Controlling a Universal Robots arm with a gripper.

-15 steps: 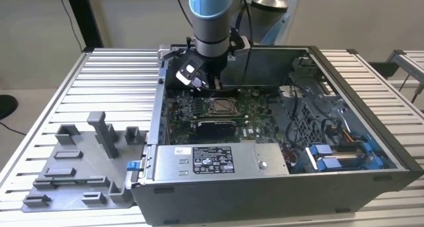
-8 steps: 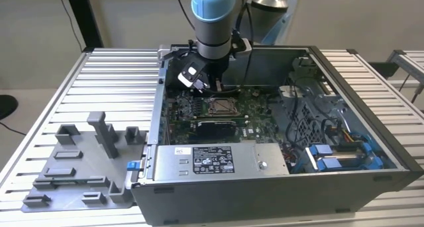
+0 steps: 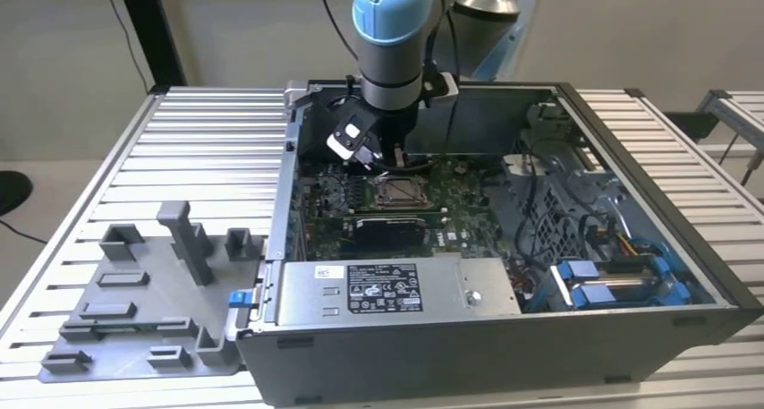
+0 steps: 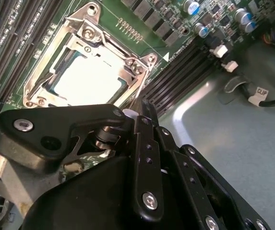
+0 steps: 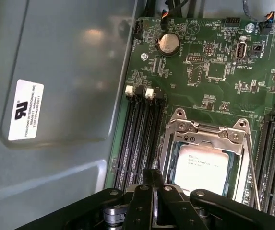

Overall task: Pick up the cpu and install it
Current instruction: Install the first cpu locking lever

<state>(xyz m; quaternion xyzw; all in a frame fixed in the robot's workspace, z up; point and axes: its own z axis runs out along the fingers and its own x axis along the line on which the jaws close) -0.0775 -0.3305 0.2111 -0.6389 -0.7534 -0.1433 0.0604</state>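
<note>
From the exterior view's left to right: a grey fixture plate point(image 3: 131, 311) lies on the table, then the open computer case point(image 3: 502, 337). The gripper point(image 3: 372, 161) hangs just above the socket point(image 3: 398, 191). The cpu point(image 5: 202, 167) sits inside the socket frame. The gripper's fingers are closed.

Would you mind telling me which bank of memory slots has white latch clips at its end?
In the first wrist view, the memory slots between the case wall and the socket frame have white clips; the bank across the socket shows one too.
</note>
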